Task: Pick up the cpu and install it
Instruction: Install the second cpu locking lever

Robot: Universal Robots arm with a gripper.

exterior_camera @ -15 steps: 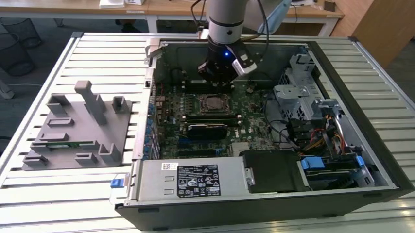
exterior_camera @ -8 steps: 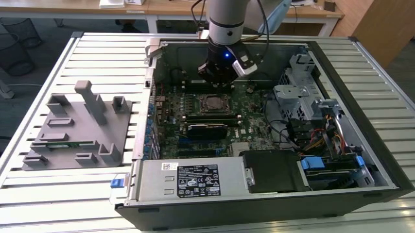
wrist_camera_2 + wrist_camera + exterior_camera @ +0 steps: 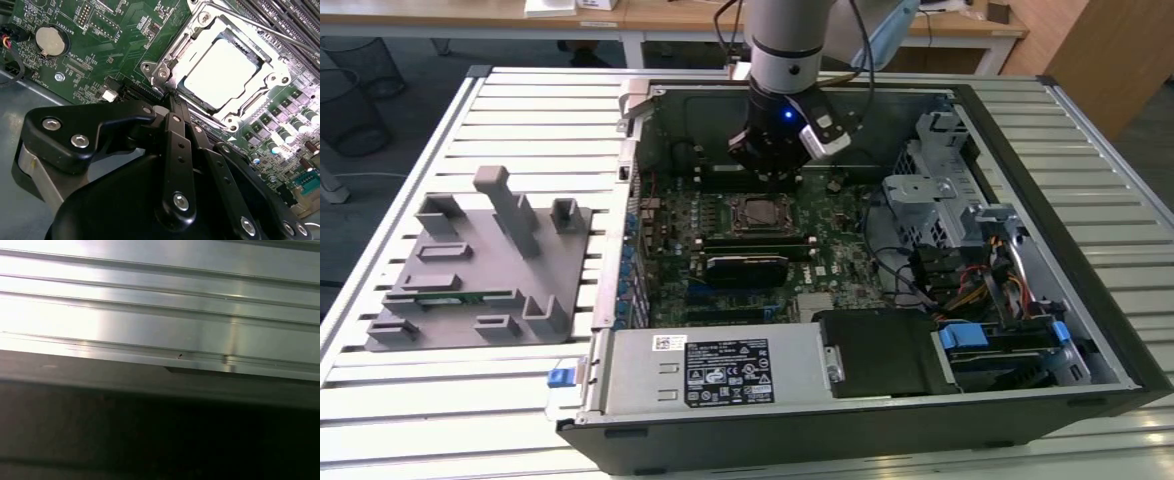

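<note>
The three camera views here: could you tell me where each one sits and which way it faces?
Exterior view: off the arm, looking down on the open computer case; the arm and gripper hang above the cpu.
Second wrist view: on the arm, facing the cpu past the gripper.
First wrist view: on the arm, facing ribbed metal.
Exterior and second wrist views share the cpu.

open computer case (image 3: 1067,330) on slatted table (image 3: 520,90); motherboard (image 3: 720,250) inside it; cpu (image 3: 758,212) in socket (image 3: 260,102) mid-board; gripper (image 3: 767,172) above, just behind socket; parts holder (image 3: 480,265) on table at exterior view's left.
</note>
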